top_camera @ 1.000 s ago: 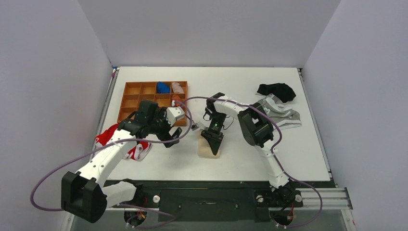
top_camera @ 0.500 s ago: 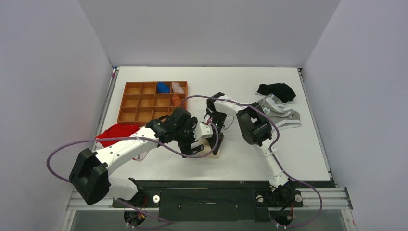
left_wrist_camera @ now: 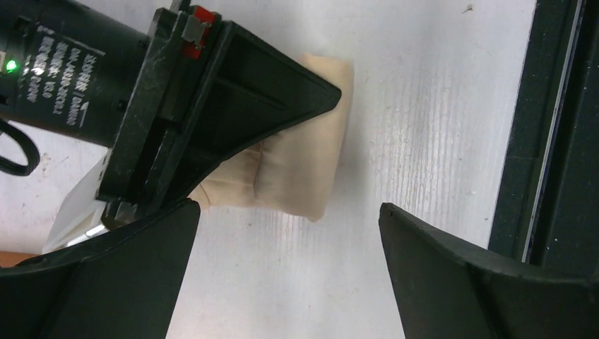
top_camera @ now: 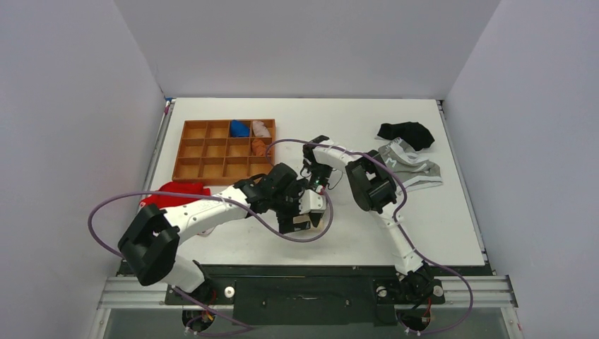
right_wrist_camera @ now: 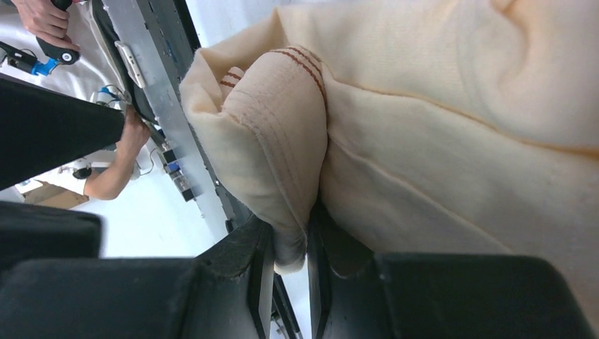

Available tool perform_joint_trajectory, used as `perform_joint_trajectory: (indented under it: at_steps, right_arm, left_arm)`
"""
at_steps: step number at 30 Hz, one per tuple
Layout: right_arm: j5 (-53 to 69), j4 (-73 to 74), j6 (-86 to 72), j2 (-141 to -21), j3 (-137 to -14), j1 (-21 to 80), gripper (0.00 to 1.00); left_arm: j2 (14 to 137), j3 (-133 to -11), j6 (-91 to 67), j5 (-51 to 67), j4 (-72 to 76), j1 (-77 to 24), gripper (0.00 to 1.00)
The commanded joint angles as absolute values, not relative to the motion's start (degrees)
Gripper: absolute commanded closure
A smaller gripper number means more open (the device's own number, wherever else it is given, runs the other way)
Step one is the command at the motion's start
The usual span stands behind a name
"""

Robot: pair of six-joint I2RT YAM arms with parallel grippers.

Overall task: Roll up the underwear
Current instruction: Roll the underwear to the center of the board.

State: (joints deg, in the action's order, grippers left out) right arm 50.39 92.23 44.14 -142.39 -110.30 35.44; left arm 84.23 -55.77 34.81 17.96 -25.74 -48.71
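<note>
My left arm has swung across from near the tray, where it was a second ago, and its left gripper [left_wrist_camera: 286, 212] now hangs over the underwear [left_wrist_camera: 311, 155]. Its jaws have gone from partly spread to as wide as they go. The right gripper [right_wrist_camera: 289, 247] has not shifted. Its fingers are nearly pressed together and pinch a thick fold of the cream cloth, with the stitched hem bulging out just ahead of the tips.

From the left wrist, the underwear lies on the table [left_wrist_camera: 438, 141] between my two spread fingers and a little ahead of their tips, touching neither. It is a half-made roll. A plump rolled part lies toward the right-hand finger, and a flatter flap runs off toward the left-hand finger, under the right gripper's black wedge. The roll's long axis points straight away from the jaws, crossing the line they would close along, so closing would squeeze it across its short width.

Both grippers are right on it, but the right one already has the cloth. I judge the next move belongs to the left. It should drop and nudge forward so the fingers straddle the rolled part. The risk I see is the left-hand finger fouling the right gripper, which sits just beside it.
</note>
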Motion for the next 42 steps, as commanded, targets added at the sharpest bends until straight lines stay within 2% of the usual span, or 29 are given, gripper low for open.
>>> perform_joint_trajectory:
  at_steps: [1,7,20,26,30,36,38,40,42]
  right_arm:
    - [47.4,87.1,45.6,-144.5,-111.9,35.4,1.0]
    - [47.5,87.2,45.6,-144.7,-112.1,35.3,1.0]
    - [47.7,87.9,46.0,-145.3,-112.6,35.6,1.0]
    - [47.7,88.1,46.2,-145.4,-112.7,35.5,1.0]
    - [47.7,88.1,46.2,-145.4,-112.7,35.5,1.0]
    - [47.7,88.1,46.2,-145.2,-112.5,35.5,1.0]
    - [47.6,88.0,46.2,-145.1,-112.4,35.4,1.0]
    - [47.5,87.8,46.1,-144.7,-112.1,35.3,1.0]
    - [47.7,87.5,45.8,-144.1,-111.6,35.0,0.96]
  left_arm:
    - [85.9,-54.9,37.0,20.2,-20.0,-50.1,0.0]
    - [87.3,-53.2,37.2,20.5,-18.2,-50.4,0.05]
    - [90.2,-50.1,36.8,18.5,-10.5,-51.9,0.06]
    - [91.8,-49.7,36.5,17.6,-10.2,-52.6,0.13]
    - [93.4,-49.8,36.3,16.4,-10.1,-53.4,0.26]
    - [95.5,-51.7,35.1,15.8,-12.1,-53.7,0.54]
    - [95.8,-52.4,34.5,15.9,-13.4,-53.8,0.66]
    - [95.9,-52.7,34.1,16.0,-14.2,-53.9,0.86]
    - [95.6,-52.7,33.8,16.1,-14.8,-53.9,0.98]
